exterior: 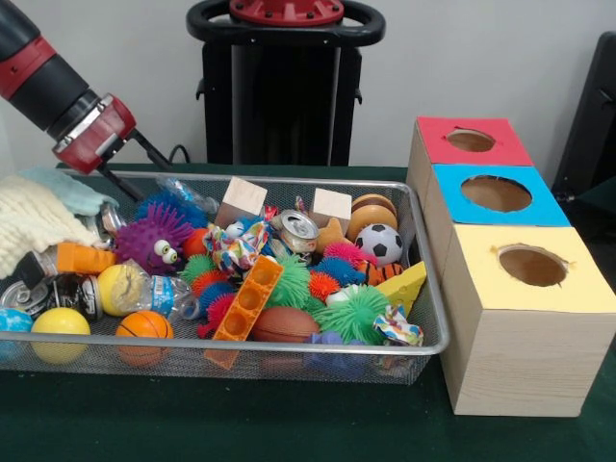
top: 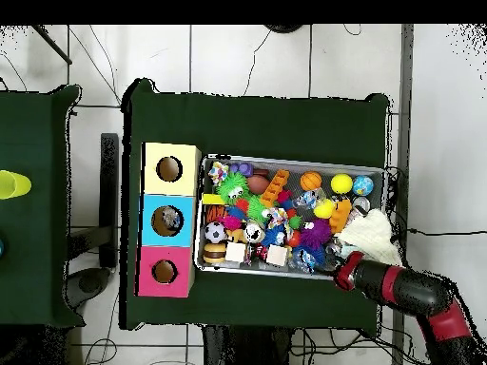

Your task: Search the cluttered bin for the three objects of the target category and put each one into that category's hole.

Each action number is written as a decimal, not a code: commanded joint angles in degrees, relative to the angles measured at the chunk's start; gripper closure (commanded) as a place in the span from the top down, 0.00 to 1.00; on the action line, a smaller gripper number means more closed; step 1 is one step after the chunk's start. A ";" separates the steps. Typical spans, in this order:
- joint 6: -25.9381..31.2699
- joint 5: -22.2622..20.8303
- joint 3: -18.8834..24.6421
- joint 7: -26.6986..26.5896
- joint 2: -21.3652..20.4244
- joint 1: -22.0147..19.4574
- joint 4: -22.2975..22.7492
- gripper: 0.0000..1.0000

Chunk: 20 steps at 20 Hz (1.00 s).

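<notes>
End effector (exterior: 123,183), grip state unclear, dips beside purple spiky ball (exterior: 154,238) in bin (exterior: 423,289).

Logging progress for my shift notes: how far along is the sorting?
Done: seemingly one pick; a clear plastic item shows in the blue box's hole. In hand: the gripper hangs open at a corner of the bin, holding nothing. Left: seemingly two picks.

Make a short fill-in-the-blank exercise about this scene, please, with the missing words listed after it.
1. The box nearest the front camera has a ____ top.
2. The box between the red one and the yellow one has a ____ top.
3. The soccer ball lies in the wire bin at the end ____ to the boxes.
4. Each box top has ____ round hole.

Missing words: yellow; blue; nearest; one
</notes>
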 commanded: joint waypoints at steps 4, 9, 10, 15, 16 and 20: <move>0.37 -4.47 -5.66 -11.48 2.14 -0.56 -3.86 1.00; -0.31 -5.00 -7.35 -9.85 2.53 -0.75 -3.24 1.00; -0.50 -5.01 -7.46 -9.43 2.35 -0.84 -2.74 1.00; -1.88 -4.39 -7.30 -7.18 1.96 -1.13 -0.22 1.00; -2.31 -4.11 -6.95 -6.35 1.76 -1.13 0.47 1.00; -3.38 -3.01 -6.11 -3.64 1.89 -0.51 2.19 1.00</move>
